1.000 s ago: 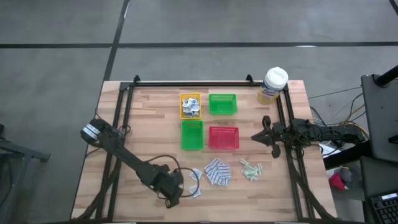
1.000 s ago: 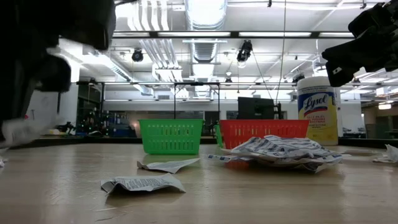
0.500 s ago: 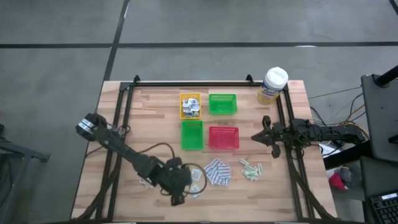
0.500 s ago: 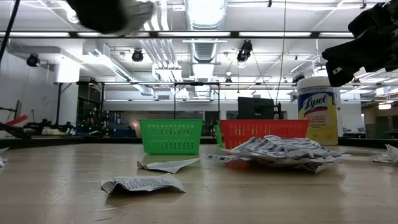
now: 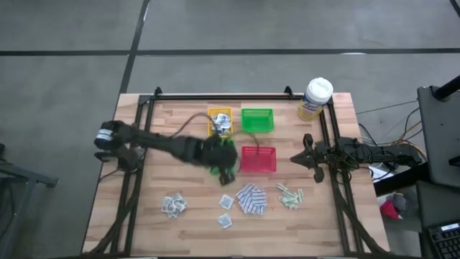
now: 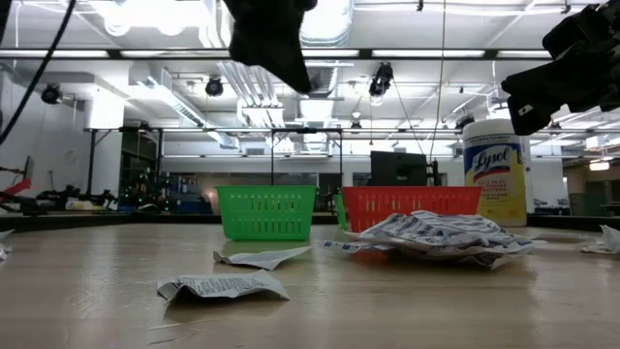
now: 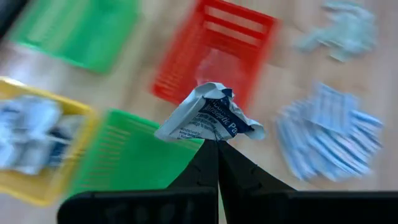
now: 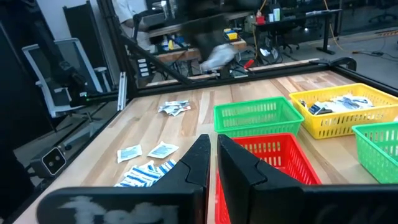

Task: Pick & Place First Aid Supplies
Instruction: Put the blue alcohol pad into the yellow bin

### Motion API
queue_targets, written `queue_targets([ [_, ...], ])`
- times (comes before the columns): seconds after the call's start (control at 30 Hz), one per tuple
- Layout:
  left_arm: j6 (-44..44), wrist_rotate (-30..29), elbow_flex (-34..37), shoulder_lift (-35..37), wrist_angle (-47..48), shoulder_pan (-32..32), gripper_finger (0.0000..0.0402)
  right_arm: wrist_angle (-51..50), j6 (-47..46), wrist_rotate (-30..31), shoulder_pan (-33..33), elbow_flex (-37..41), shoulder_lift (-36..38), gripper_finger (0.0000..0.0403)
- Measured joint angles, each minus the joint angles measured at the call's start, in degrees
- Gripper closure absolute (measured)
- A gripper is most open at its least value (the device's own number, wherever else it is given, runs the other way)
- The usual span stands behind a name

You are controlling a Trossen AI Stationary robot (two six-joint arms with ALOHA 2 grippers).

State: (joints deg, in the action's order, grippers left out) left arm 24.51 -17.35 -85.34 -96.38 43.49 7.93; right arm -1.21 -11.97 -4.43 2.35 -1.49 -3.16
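Partly done: yellow tray [image 5: 220, 114] at 12 o'clock already holds sachets, left fingers [image 7: 217, 144] pinch a crumpled sachet [image 7: 208, 117] above the green tray [image 5: 221, 162]; loose packets [image 5: 250, 198] at 6 o'clock remain; right fingers [image 8: 212, 144] idle, nearly closed, empty.

A big lab or workshop is shown. Long pipes [image 6: 320, 73] and bright lights [image 6: 145, 12] are hung from the high ceiling. Desks [image 8: 292, 25], a white chair [image 8: 53, 78] and screens [image 6: 397, 167] are seen behind the wooden surface [image 5: 180, 173].
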Motion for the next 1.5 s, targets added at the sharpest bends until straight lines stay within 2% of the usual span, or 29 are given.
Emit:
queue_targets([
  [0.2,-3.0,0.3,-0.9,0.0,1.9,-10.2,0.0401,0.0,0.0,0.0,0.0,0.0,0.0,0.0374],
  [0.47,-8.9,3.9,0.2,-0.1,5.2,-23.1,0.0402,0.0,0.0,0.0,0.0,0.0,0.0,0.0374],
  [0.8,-14.5,13.1,0.7,-3.1,7.4,-35.8,0.0402,0.0,0.0,0.0,0.0,0.0,0.0,0.0374],
  [1.07,-13.9,18.8,0.9,-7.7,8.0,-38.3,0.0401,0.0,0.0,0.0,0.0,0.0,0.0,0.0374],
  [1.5,-13.6,20.1,-0.7,-11.3,9.6,-38.3,0.0401,0.0,0.0,0.0,0.0,0.0,0.0,0.0374],
])
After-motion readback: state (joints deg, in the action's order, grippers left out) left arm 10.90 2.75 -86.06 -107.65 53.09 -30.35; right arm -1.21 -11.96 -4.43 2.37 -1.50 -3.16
